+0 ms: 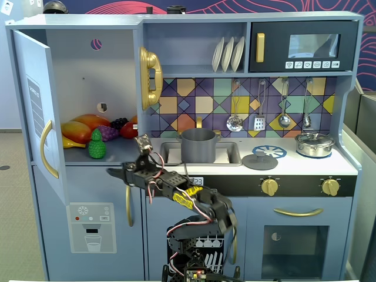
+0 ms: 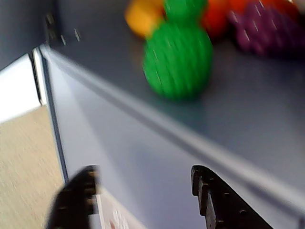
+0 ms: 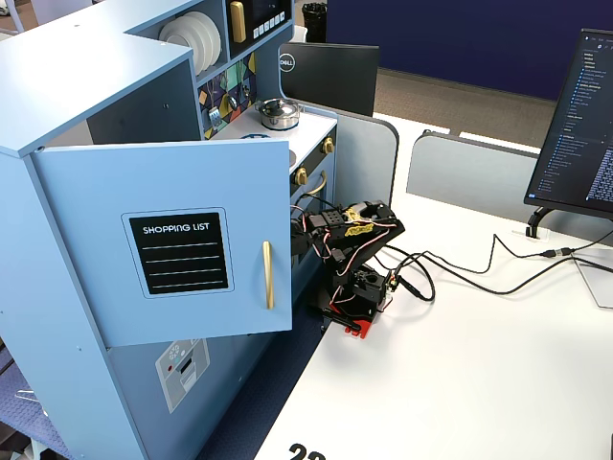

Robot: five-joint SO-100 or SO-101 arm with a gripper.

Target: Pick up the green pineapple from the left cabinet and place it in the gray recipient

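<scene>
Behind blurred green pineapple [image 2: 177,59], half-hidden fruit [image 2: 143,16]

Place: office or lab with a robot test bench | Evidence: toy kitchen [image 3: 144,220] standing against a white desk [image 3: 460,364] | Dell monitor [image 3: 330,72] far behind it | second screen [image 3: 584,125] showing code at right | gray desk partitions [image 3: 469,177] | carpeted floor [image 3: 431,101]

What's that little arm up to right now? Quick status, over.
Gripper open, empty, just below the cabinet shelf. Green pineapple upright near the shelf's front edge, untouched. Purple grapes and other fruit crowd behind it; front approach clear.
</scene>
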